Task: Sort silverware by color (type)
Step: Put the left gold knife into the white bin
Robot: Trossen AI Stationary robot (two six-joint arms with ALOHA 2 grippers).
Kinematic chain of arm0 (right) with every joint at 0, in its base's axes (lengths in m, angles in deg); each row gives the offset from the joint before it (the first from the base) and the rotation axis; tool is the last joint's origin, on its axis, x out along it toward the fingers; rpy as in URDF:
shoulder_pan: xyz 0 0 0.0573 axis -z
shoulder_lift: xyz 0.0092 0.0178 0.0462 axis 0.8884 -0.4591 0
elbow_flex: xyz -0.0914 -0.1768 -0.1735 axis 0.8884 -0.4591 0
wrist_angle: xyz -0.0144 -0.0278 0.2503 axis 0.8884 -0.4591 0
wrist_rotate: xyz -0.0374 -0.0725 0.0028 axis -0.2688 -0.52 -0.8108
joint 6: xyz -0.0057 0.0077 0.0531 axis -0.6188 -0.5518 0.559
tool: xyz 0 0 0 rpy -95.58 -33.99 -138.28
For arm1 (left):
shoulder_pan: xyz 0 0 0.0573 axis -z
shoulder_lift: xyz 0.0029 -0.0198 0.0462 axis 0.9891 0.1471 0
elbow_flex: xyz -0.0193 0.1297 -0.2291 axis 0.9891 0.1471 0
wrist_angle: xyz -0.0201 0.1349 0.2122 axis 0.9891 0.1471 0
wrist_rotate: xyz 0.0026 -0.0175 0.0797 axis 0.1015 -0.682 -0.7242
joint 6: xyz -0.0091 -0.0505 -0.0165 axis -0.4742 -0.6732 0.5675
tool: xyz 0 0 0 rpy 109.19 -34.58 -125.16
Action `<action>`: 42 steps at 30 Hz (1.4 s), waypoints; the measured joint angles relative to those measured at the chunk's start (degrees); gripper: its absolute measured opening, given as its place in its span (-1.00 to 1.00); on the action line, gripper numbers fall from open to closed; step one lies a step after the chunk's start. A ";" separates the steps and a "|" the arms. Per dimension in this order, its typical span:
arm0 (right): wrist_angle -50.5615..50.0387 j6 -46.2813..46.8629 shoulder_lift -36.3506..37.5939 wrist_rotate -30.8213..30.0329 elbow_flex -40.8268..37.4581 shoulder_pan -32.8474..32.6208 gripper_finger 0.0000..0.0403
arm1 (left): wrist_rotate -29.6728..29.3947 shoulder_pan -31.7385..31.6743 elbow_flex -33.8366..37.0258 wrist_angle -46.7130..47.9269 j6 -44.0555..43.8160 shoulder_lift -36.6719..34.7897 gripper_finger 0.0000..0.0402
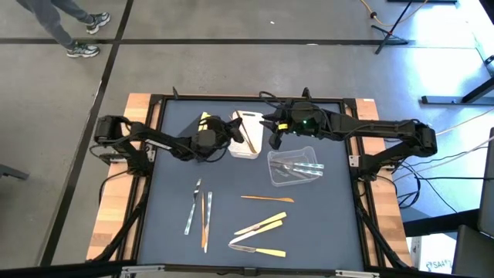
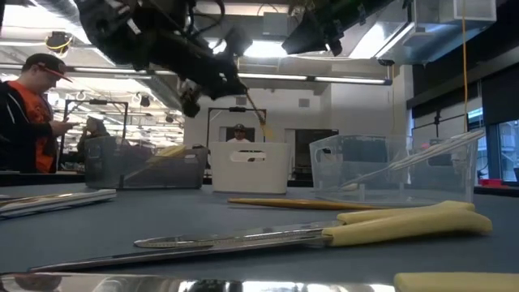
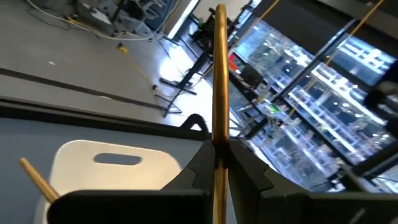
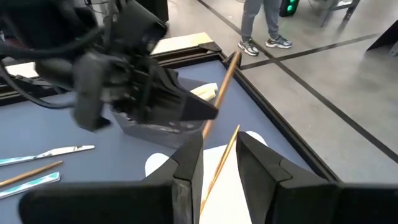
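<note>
L gripper [image 3: 219, 163] jaws clamped on thin orange-brown utensil [image 3: 218, 74], held over white tray [image 1: 245, 136] near table's far edge, by R gripper [image 4: 217, 163], jaws part-open, nothing between. Risk: thin stick pivots in grip, drops outside tray, or arms collide. High view shows remaining silverware [image 1: 262, 226] toward near edge; L wrist shows the grip.

We see the white tray [image 1: 245, 147] directly under the left gripper [image 1: 231, 133], between the black tray [image 1: 202, 123] and the clear tray [image 1: 294, 167].
</note>
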 joint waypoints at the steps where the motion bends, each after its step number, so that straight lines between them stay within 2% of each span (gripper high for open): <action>1: -0.06 -0.02 0.00 -0.01 0.00 0.00 -0.59 | 0.00 -0.37 0.00 -0.17 -0.06 0.77 -0.90; 10: -1.10 -0.02 0.00 -0.02 0.00 0.00 -0.59 | 0.26 -1.97 0.00 -0.12 -4.43 7.28 -0.90; 18: -1.13 -0.02 0.00 -0.02 0.00 0.00 -0.59 | 0.29 -1.97 0.00 0.05 -4.49 10.74 -0.89; 35: -1.13 -0.02 0.00 -0.02 0.00 0.00 -0.59 | 0.35 -1.94 0.00 2.03 -4.52 10.96 -0.83; 42: -1.13 -0.02 -0.01 0.00 0.00 0.00 -0.59 | 2.23 -1.94 0.00 2.07 -4.51 10.94 -0.83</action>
